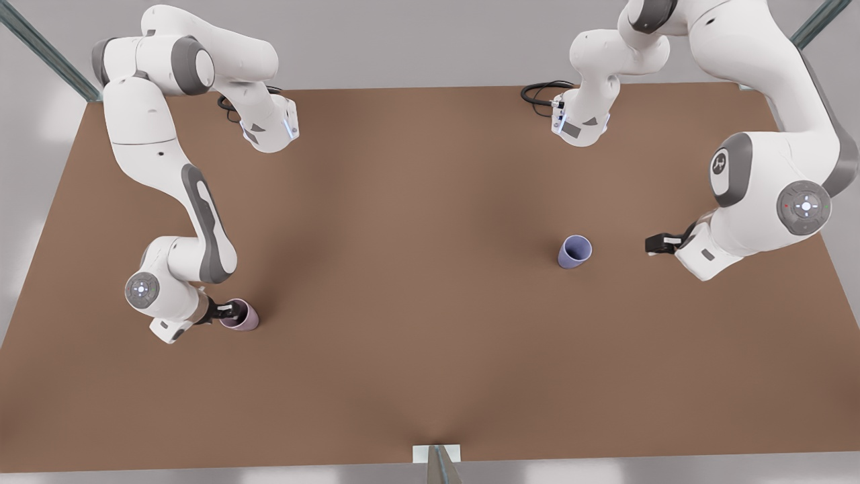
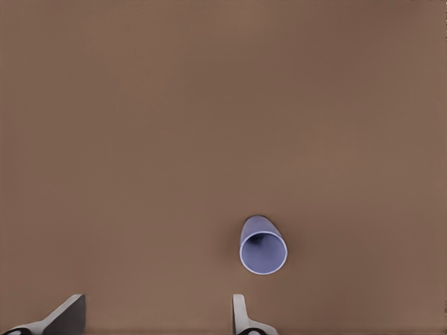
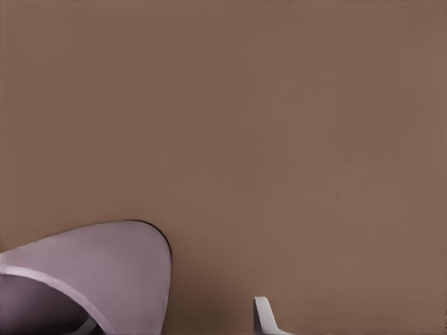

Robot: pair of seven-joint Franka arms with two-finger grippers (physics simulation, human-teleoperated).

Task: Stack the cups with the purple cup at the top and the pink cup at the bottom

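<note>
The pink cup [image 1: 242,316] stands mouth up on the brown table [image 1: 416,282], near the front on the front view's left. My right gripper [image 1: 227,311] is at its rim and open. In the right wrist view the pink cup [image 3: 105,272] has its near wall between the spread fingers [image 3: 263,315], with the right gripper [image 3: 174,324] low over it. The purple cup [image 1: 574,251] stands upright on the front view's right. My left gripper [image 1: 655,243] hangs open a short way to its right, apart from it. The left wrist view shows the purple cup [image 2: 263,246] ahead of the left gripper [image 2: 154,324].
Black cables [image 1: 541,93] lie at the table's far edge by the arm bases. Metal frame struts [image 1: 47,50] stand at the far corners. A small bracket [image 1: 437,454] sits at the middle of the front edge. Bare table lies between the two cups.
</note>
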